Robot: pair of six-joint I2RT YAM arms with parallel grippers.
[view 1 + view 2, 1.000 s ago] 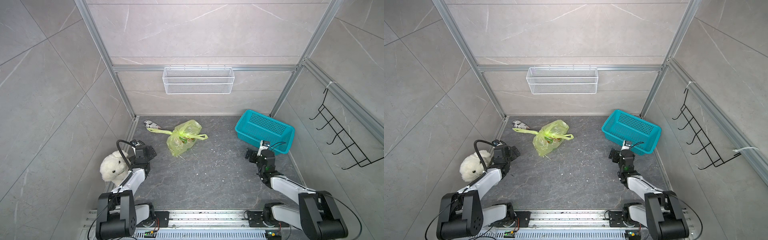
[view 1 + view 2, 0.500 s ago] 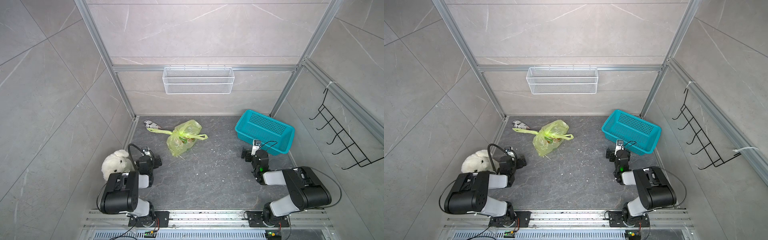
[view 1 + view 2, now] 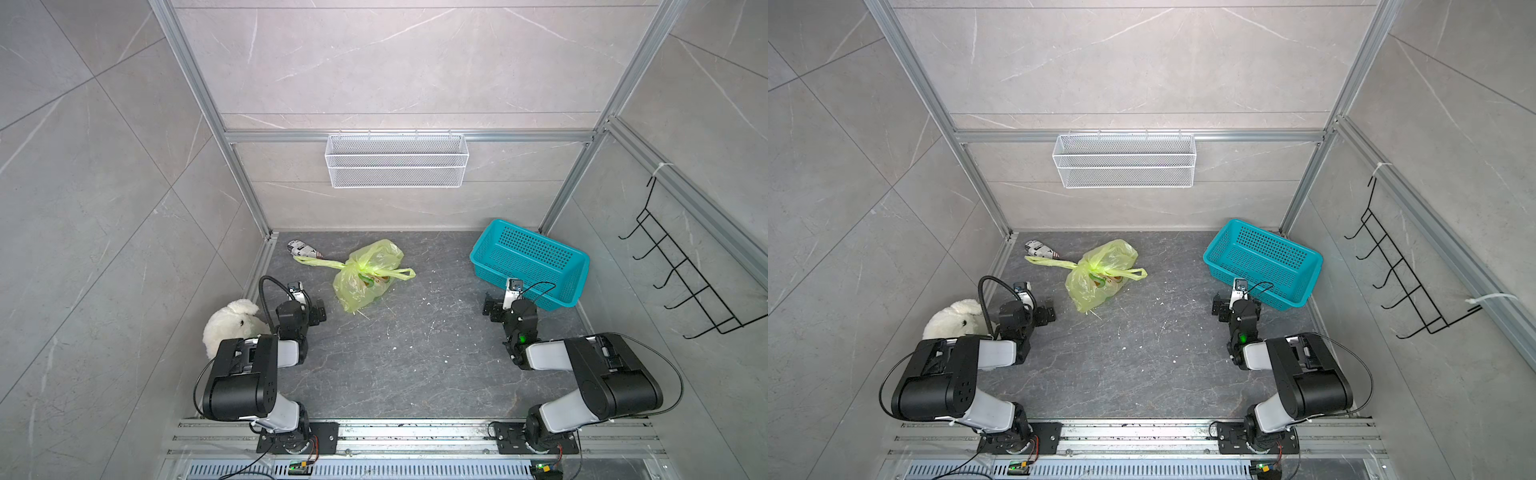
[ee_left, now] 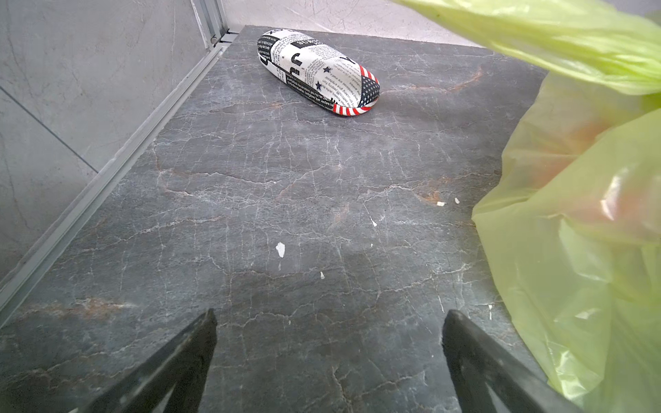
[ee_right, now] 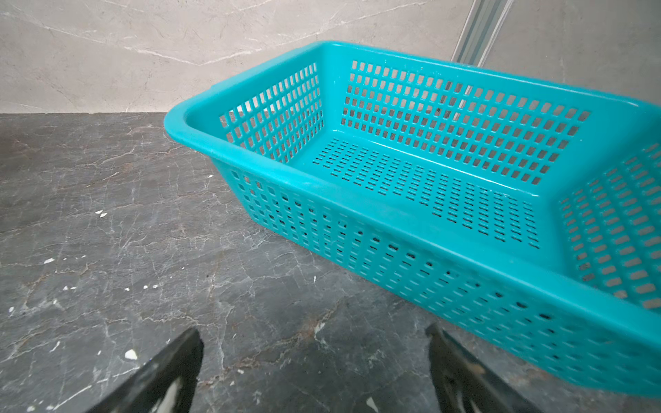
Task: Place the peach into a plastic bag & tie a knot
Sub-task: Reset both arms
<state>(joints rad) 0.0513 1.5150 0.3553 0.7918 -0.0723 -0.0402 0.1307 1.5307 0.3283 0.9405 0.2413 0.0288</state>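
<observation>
White plush toy sits at the left wall. Left gripper: jaws spread wide, empty, low over the dark stone floor. A newsprint-patterned glasses case lies beyond it. The thin yellow-green plastic bag lies mid-floor towards the back, close beside that gripper. The knot looks tight, and the peach shows orange through the film. Right gripper: wide, empty, near the teal perforated basket. Judgement: task looks complete. Park both arms clear and don't snag the loose strap ends.

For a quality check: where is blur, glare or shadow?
Left wrist view: the plastic bag near the lens is soft, with a small white glare; the glasses case is sharp. Right wrist view: the teal basket is sharp, evenly lit. Both top views: only faint shadows.
</observation>
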